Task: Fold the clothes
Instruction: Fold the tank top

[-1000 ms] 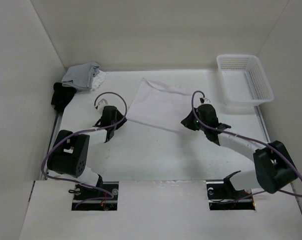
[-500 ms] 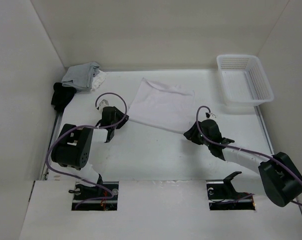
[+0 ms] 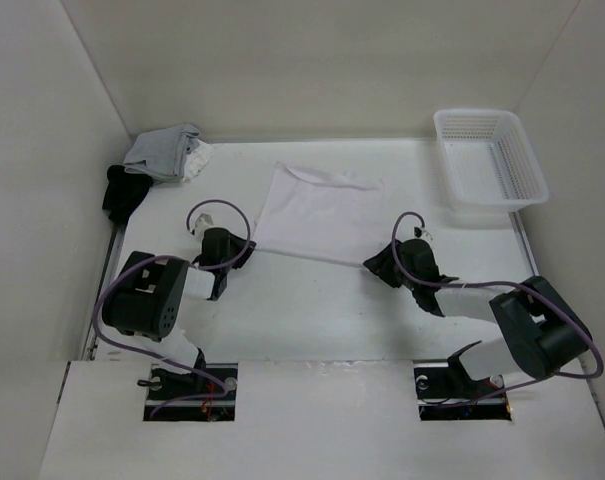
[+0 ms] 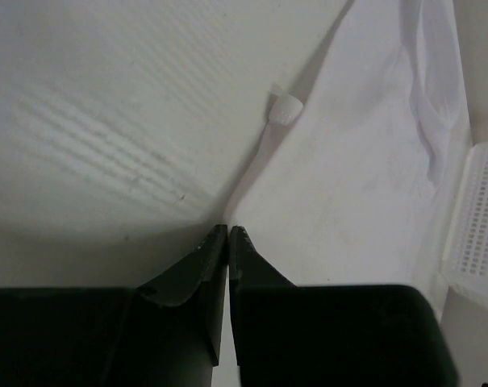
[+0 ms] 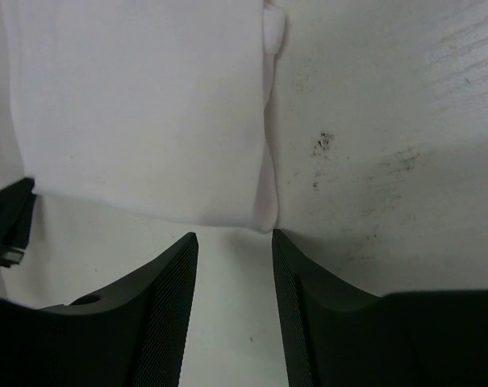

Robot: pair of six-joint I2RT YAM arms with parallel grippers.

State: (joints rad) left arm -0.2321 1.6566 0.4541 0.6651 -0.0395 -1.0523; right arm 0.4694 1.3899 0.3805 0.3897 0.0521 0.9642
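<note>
Pinched shut on near corner of shirt (image 3: 317, 212), spread on desk (image 3: 312, 300), with left tool (image 4: 228, 229); part open and empty at right tool (image 5: 234, 235), just short of other near corner.

garment (image 4: 348, 161) corner perhaps hidden inside left claw (image 4: 228, 230), basket (image 4: 477, 218) cut off

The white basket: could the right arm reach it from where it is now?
Probably yes. The right gripper is open and empty at the near corner of the white garment, and only bare table lies between it and the basket.
</note>
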